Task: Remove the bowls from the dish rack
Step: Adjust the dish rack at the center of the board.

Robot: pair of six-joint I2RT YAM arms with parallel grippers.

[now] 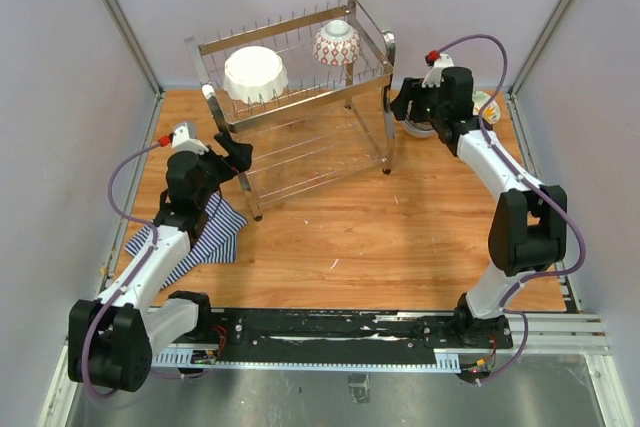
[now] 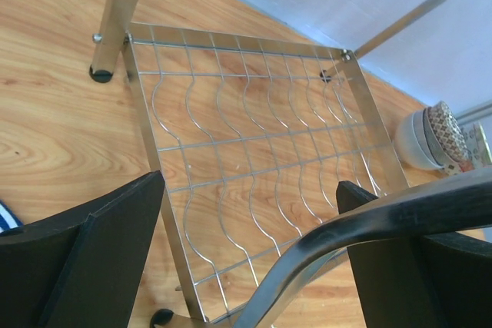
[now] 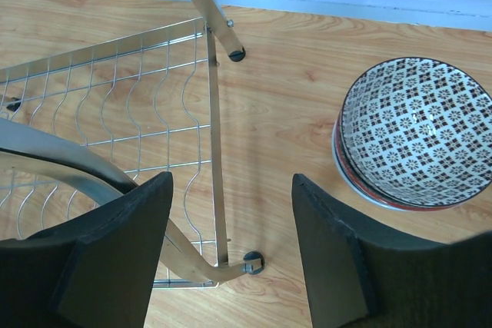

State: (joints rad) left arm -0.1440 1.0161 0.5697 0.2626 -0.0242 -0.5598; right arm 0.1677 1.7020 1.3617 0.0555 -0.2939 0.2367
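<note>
My left gripper spread wide at the dish rack, my right gripper parted, empty, beside stacked bowls

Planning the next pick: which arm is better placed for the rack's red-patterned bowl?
Right: the right gripper, open, is at the rack's right end, nearer that bowl than the left gripper.
</note>
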